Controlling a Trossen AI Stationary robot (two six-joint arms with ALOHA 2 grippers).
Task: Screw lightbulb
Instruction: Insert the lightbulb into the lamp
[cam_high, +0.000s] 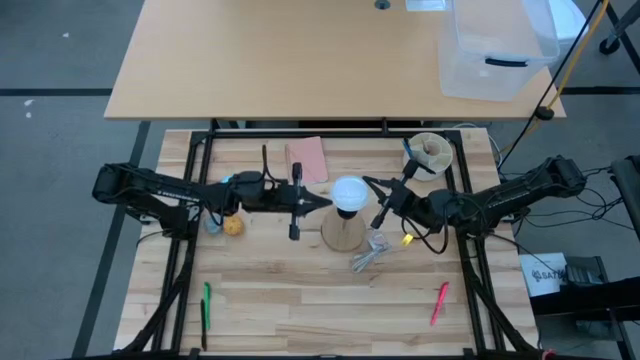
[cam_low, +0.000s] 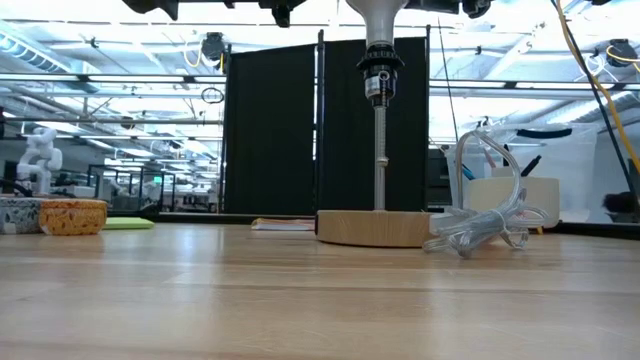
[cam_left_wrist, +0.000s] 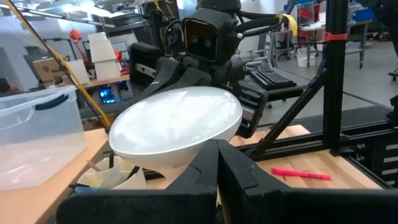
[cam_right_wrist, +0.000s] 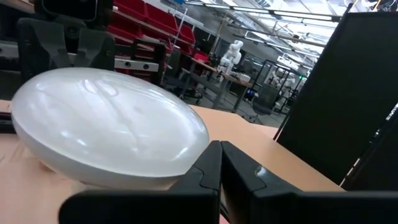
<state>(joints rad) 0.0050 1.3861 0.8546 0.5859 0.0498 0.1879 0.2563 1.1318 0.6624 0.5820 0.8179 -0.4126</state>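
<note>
Lightbulb (cam_high: 349, 192) base hidden between both grippers

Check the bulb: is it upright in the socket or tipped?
Upright. The bulb sits dome-up atop the lamp stem, its neck vertical in the low view. How far it is screwed in, cannot tell.

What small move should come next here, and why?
Probably the left gripper should push gently against the lightbulb's side to turn it. The bulb already sits atop the lamp stand, and both grippers flank it, the right gripper equally near, neither clearly holding it.
</note>
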